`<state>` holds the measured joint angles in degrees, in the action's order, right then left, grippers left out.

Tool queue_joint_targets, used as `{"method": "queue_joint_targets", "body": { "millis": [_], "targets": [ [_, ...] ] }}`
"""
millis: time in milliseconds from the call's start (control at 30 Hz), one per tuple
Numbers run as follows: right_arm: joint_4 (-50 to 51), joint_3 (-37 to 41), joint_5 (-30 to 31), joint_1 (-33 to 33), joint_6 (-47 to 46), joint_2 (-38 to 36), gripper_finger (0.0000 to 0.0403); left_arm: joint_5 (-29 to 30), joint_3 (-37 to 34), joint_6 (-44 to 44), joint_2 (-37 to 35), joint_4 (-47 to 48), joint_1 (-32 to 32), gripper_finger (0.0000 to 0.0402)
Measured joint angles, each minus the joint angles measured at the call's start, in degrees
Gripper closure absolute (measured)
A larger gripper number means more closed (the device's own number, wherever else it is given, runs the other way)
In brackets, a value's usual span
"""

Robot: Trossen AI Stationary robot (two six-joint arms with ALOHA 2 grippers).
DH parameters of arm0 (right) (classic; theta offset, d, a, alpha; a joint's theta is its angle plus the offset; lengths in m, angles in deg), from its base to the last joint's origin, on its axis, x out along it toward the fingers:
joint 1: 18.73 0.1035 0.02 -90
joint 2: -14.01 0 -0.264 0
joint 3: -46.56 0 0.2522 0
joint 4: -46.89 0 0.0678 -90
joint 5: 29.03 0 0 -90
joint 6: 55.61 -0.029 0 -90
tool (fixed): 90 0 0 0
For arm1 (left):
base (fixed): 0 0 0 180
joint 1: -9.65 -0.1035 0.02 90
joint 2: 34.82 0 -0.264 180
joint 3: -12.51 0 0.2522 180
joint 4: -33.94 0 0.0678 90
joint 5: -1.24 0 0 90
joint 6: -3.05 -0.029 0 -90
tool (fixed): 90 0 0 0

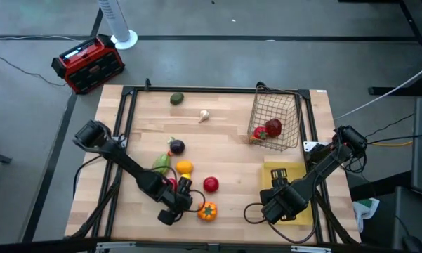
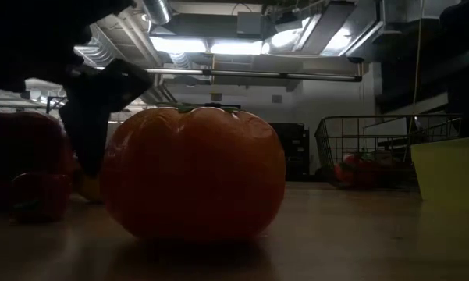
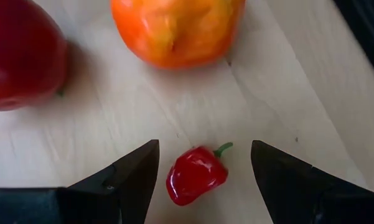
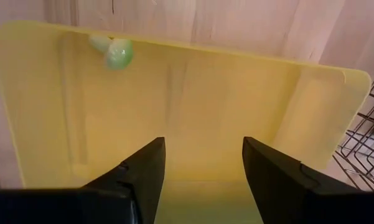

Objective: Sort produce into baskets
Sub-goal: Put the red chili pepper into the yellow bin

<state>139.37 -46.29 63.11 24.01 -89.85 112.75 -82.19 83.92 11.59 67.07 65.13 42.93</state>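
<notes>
Bare wood around the small red pepper (image 3: 196, 175); orange tomato (image 3: 174, 28) close ahead.

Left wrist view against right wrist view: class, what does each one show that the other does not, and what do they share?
Only the left wrist view shows produce on bare wood: a small red pepper lying between the open fingers of the left claw, an orange fruit and a red fruit beyond it.

Only the right wrist view shows the yellow tray under the open, empty right claw, a pale green item in the tray's far corner, and the wire basket beside it.

Both show the wooden table and two dark fingers.
</notes>
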Motion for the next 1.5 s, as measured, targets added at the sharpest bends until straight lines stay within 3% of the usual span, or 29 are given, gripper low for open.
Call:
{"method": "queue_joint_targets", "body": {
  "millis": [367, 700, 833, 1167, 1500],
  "targets": [
    [-0.99, 0.0, 0.04, 0.0, 0.02, 0.0, 0.0191, 0.15, 0.0, -0.5, 2.2, 0.39, 0.02, 0.0155],
    [-1.97, 0.0, 0.08, 0.0, 0.02, 0.0, 0.0191, 0.76, 0.0, -1.25, 2.2, 1.16, -0.04, 0.025],
    [-3.6, 0.0, 1.26, 0.0, 0.05, 0.0, 0.0191, 0.75, 0.0, -1.03, 2.2, 1.0, -0.04, 0.0271],
    [-7.6, 0.0, 12.04, 0.0, 7.1, 0.0, 0.0191, 0.74, 1.38, 3.48, -1.13, -0.12, -2.77, 0.0261],
    [-14.36, 0.0, 31.89, -0.02, 19.1, 0.0, 0.0191, 0.73, 6.8, 6.53, -3.06, -2.38, -9.63, 0.0262]
  ]
}}
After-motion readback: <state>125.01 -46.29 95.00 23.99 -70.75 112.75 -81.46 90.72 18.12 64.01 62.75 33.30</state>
